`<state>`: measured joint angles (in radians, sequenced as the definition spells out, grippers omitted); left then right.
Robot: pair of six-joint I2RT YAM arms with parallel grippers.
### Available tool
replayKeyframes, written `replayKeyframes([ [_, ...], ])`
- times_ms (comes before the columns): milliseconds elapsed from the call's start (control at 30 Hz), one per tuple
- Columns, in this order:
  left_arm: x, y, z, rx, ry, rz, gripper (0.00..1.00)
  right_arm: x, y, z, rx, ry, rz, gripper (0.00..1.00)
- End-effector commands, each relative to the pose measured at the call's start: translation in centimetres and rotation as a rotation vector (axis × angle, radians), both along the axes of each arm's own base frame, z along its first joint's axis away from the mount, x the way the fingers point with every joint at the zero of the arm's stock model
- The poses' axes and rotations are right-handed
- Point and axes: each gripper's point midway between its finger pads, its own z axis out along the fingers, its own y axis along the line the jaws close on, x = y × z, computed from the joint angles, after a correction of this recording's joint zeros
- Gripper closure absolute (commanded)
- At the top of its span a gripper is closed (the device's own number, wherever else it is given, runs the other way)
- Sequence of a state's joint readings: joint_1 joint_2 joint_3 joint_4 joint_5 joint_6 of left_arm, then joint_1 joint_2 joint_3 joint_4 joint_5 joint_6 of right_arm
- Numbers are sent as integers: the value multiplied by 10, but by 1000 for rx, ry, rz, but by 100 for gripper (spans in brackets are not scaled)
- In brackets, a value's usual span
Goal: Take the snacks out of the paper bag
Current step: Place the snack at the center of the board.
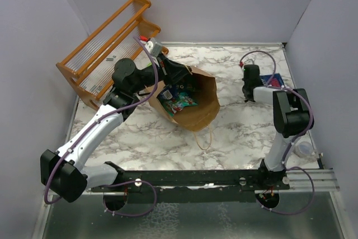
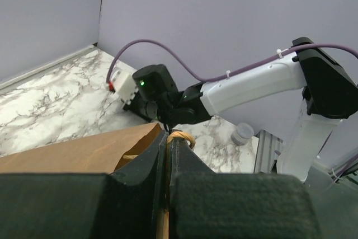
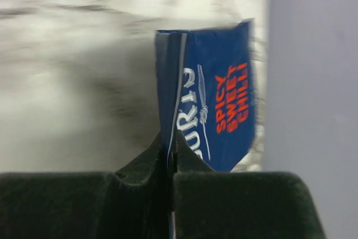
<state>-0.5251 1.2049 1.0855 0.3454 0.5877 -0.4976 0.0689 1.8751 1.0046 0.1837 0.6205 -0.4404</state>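
Note:
The brown paper bag (image 1: 198, 107) lies tipped on the marble table with its mouth facing right and up. Inside it, teal-green and red snacks (image 1: 178, 102) show. My left gripper (image 1: 185, 80) sits at the bag's upper rim, shut on the rim and the twisted handle (image 2: 182, 136); the bag's side (image 2: 72, 152) fills the lower left of the left wrist view. Over the table's far right, my right gripper (image 1: 267, 82) is shut on a dark blue snack packet (image 3: 218, 96) with orange lettering, pinched by its edge (image 3: 172, 138). The packet (image 1: 274, 79) hangs beside the right wall.
An orange wooden rack (image 1: 109, 48) leans at the back left, just behind the left arm. The bag's other handle (image 1: 204, 138) lies loose on the table toward the front. A small white capped container (image 1: 305, 149) stands by the right arm's base. Grey walls close in on both sides.

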Motion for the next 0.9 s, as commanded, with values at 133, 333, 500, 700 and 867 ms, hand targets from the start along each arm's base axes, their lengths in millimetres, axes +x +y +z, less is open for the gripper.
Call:
replayKeyframes([
  [133,-3,4,15,-12,-46,19,100,19,77,-26,283,71,125,99],
  [333,-3,3,13,-6,-43,14,100,16,56,-37,341,43,-8,98],
  [500,-1,-5,6,1,-12,-12,100,22,22,-29,384,5,-95,99],
  [700,-1,-7,3,5,-9,-8,100,29,42,-21,500,-11,-56,92],
  [867,-3,-5,6,8,-19,-4,100,24,68,6,656,-75,-27,53],
])
